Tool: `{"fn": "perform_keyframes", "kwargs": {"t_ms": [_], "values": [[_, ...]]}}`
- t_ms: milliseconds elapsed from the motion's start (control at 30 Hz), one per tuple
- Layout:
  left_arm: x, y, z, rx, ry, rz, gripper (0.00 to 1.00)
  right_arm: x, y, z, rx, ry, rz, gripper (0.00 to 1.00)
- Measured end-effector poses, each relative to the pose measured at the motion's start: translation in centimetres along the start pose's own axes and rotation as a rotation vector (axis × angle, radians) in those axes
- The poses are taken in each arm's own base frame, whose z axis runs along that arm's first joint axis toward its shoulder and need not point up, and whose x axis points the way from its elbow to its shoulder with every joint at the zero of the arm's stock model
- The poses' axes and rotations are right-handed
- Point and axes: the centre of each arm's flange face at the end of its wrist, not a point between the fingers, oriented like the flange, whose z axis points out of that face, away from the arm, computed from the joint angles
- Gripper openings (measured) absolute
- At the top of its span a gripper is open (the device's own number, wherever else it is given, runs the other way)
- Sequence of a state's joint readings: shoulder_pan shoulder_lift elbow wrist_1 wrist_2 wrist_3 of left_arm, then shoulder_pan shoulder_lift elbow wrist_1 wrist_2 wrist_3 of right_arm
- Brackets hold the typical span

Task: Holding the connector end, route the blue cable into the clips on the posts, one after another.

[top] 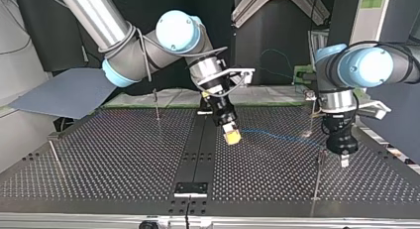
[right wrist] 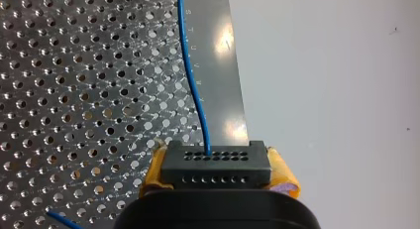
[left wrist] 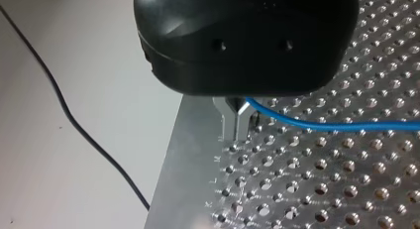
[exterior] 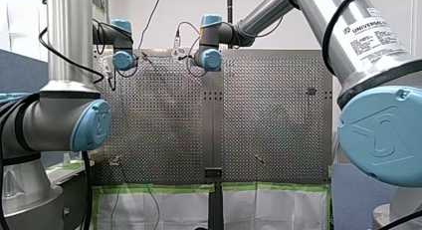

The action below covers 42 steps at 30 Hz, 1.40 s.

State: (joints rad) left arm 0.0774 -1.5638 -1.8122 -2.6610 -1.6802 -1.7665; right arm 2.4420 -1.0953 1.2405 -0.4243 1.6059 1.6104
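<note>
My right end effector is clenched on the black connector between its yellow pads, over the middle of the worktop. The blue cable runs from it rightward in the top view to my left end effector, whose metal fingers are drawn together beside it.

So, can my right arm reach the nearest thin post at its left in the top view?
Probably yes: no object stands on the table between my right gripper and that post. But the blue cable from the connector runs into my left gripper, so its slack may limit the move.
</note>
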Motion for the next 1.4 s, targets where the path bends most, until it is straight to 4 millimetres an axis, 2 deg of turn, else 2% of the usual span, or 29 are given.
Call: {"fn": "perform_keyframes", "kwargs": {"t_ms": [433,767,967,1167,1400], "values": [[-1.4,0.2,1.2,0.029,-0.028,-0.017,0.0,0.4,0.5,0.4,0.004,0.013,-0.004,0.0],[-0.3,0.5,2.3,0.05,-0.012,-0.041,0.0,1.1,1.0,1.0,0.006,0.027,-0.003,0.0],[0.1,0.8,3.3,0.065,-0.031,-0.072,0.0,0.6,2.2,1.3,-0.01,0.025,-0.002,0.0],[1.6,1.6,4.4,0.073,-0.025,-0.096,0.0,-1.0,3.7,1.9,-0.02,0.008,-0.002,0.0],[1.7,2.5,5.6,0.079,-0.043,-0.114,0.0,-0.5,5.7,3.0,-0.031,0.028,-0.001,0.0]]}}
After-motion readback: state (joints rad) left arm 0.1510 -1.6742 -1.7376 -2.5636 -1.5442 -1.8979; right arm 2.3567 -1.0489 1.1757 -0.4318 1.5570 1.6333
